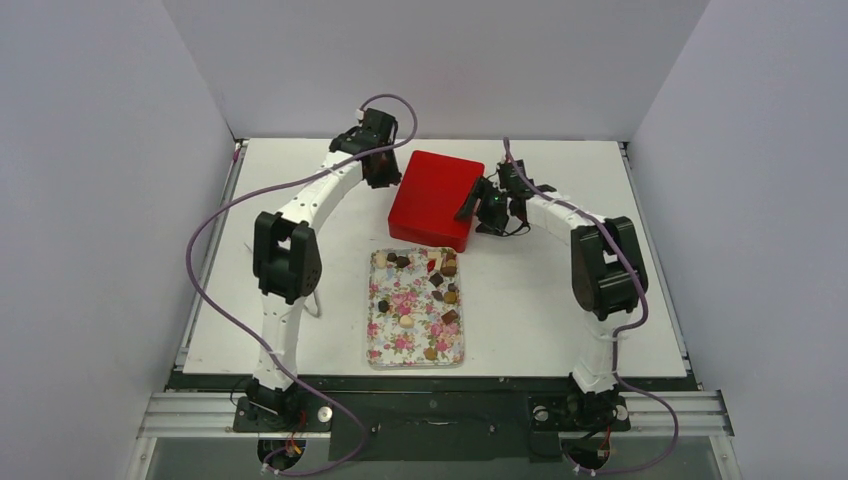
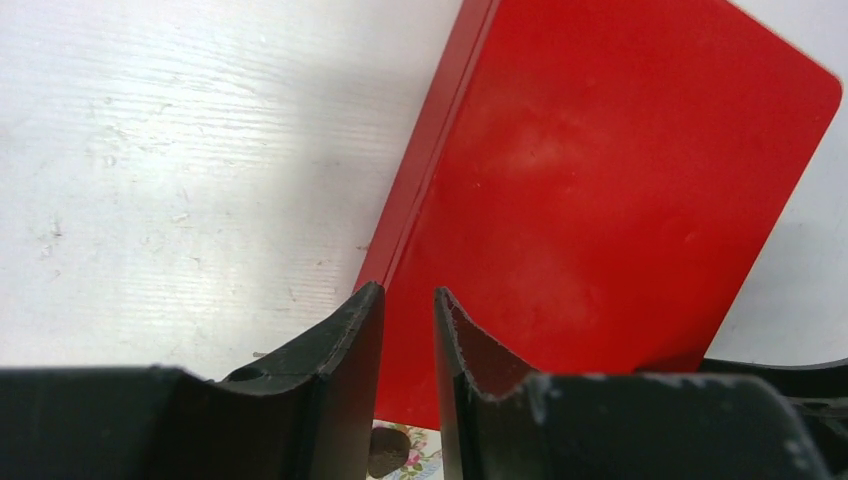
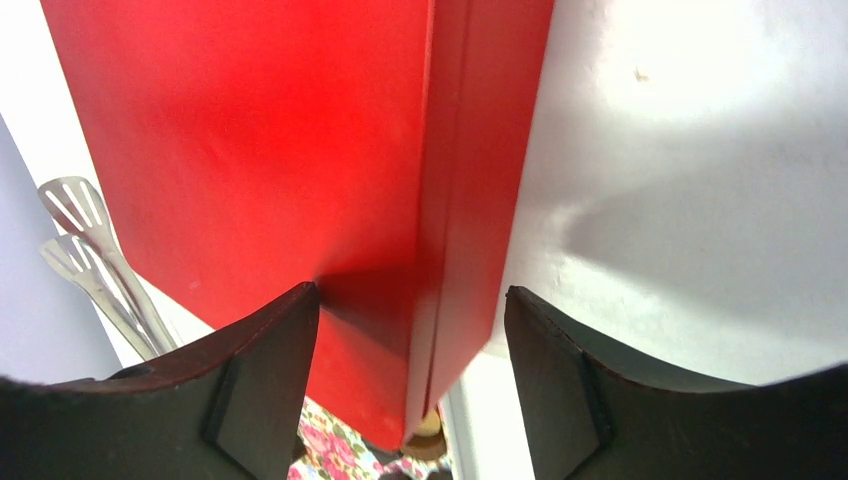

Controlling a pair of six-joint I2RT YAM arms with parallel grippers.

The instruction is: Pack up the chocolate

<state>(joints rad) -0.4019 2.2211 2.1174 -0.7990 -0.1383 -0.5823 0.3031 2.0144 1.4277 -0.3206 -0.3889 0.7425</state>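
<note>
Several small brown, tan and cream pieces of chocolate [image 1: 441, 294] lie scattered on a floral-patterned tray [image 1: 388, 345] in the middle of the table. Just behind the tray sits a shut red box [image 1: 432, 198]. My left gripper [image 1: 385, 175] hovers at the box's left edge [image 2: 420, 170], its jaws a narrow gap apart [image 2: 408, 298] with nothing between them. My right gripper [image 1: 470, 205] is open wide [image 3: 412, 295] and straddles the box's right edge [image 3: 455, 200] without touching it. Below the box's near corner, a chocolate [image 3: 425, 440] and the tray [image 3: 330, 445] show.
Metal tongs [image 3: 90, 250] lie on the white table beyond the box's far side in the right wrist view. White walls enclose the table [image 1: 560, 310] on three sides. Purple cables loop off both arms.
</note>
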